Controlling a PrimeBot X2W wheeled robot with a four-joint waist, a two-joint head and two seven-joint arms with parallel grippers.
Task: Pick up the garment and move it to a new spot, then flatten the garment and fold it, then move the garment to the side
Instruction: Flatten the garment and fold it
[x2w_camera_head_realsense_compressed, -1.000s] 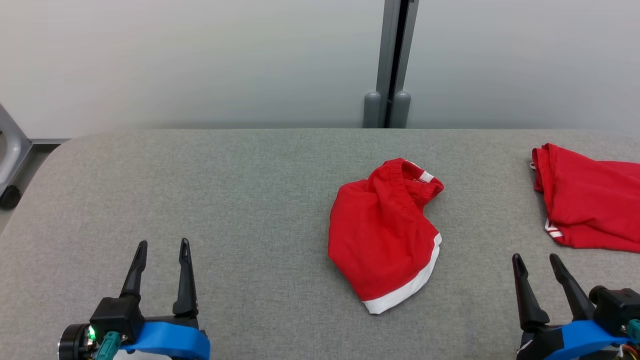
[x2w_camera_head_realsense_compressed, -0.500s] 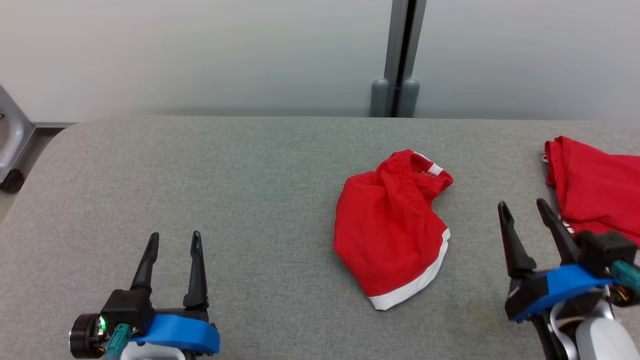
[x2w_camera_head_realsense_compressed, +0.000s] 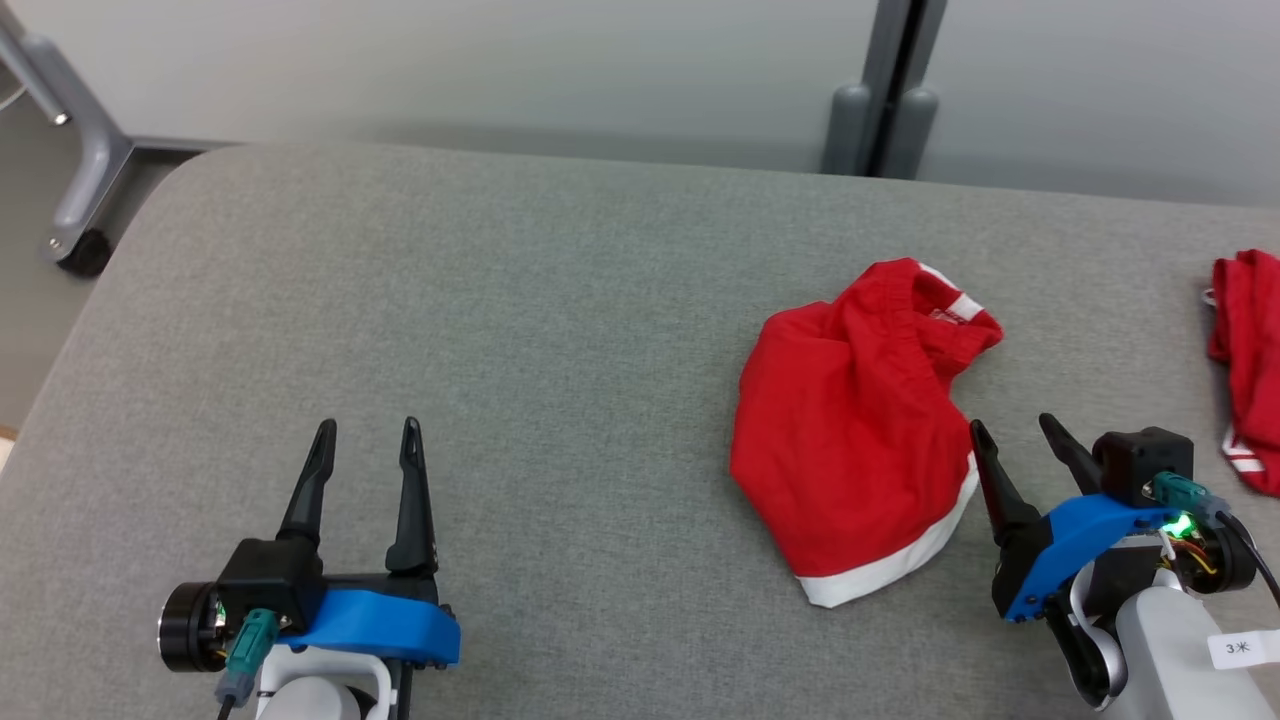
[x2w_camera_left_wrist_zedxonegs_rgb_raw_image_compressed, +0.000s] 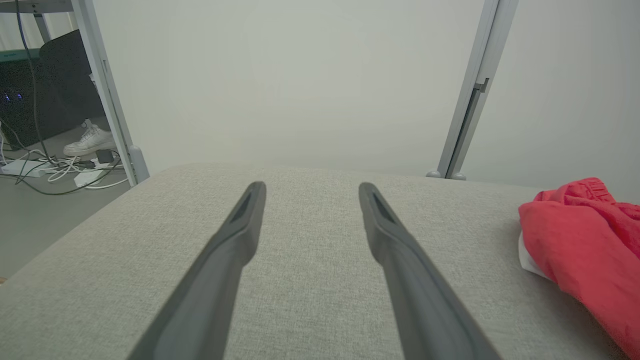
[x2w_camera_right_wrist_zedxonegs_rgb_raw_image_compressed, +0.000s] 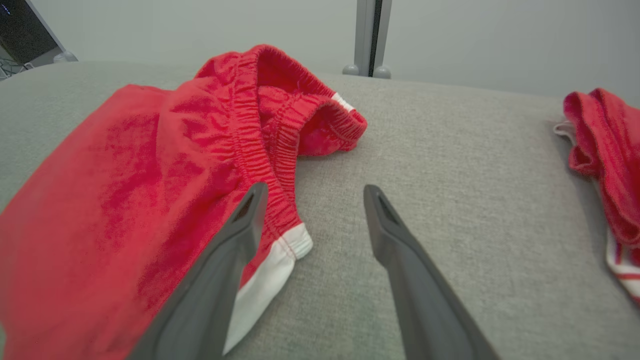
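The garment (x2w_camera_head_realsense_compressed: 850, 430) is a crumpled pair of red shorts with a white hem and an elastic waistband, lying right of centre on the grey padded table (x2w_camera_head_realsense_compressed: 500, 300). In the right wrist view the garment (x2w_camera_right_wrist_zedxonegs_rgb_raw_image_compressed: 150, 190) spreads across the left half. My right gripper (x2w_camera_head_realsense_compressed: 1012, 427) stands open just right of its lower edge, the left finger over the white hem (x2w_camera_right_wrist_zedxonegs_rgb_raw_image_compressed: 280, 255), nothing between the fingers. My left gripper (x2w_camera_head_realsense_compressed: 365, 428) is open at the lower left over bare table, far from the garment (x2w_camera_left_wrist_zedxonegs_rgb_raw_image_compressed: 585, 250).
A second red garment (x2w_camera_head_realsense_compressed: 1245, 370) lies at the table's right edge, also the red garment (x2w_camera_right_wrist_zedxonegs_rgb_raw_image_compressed: 605, 155) at the right of the right wrist view. A grey post (x2w_camera_head_realsense_compressed: 885, 100) stands behind the table. A wheeled frame leg (x2w_camera_head_realsense_compressed: 80, 170) is at the far left. Cables and a person's shoe (x2w_camera_left_wrist_zedxonegs_rgb_raw_image_compressed: 87, 142) are on the floor.
The head camera has turned, shifting the whole picture. My right gripper has moved forward and left, up to the garment's right edge. The left gripper keeps its place, still open.
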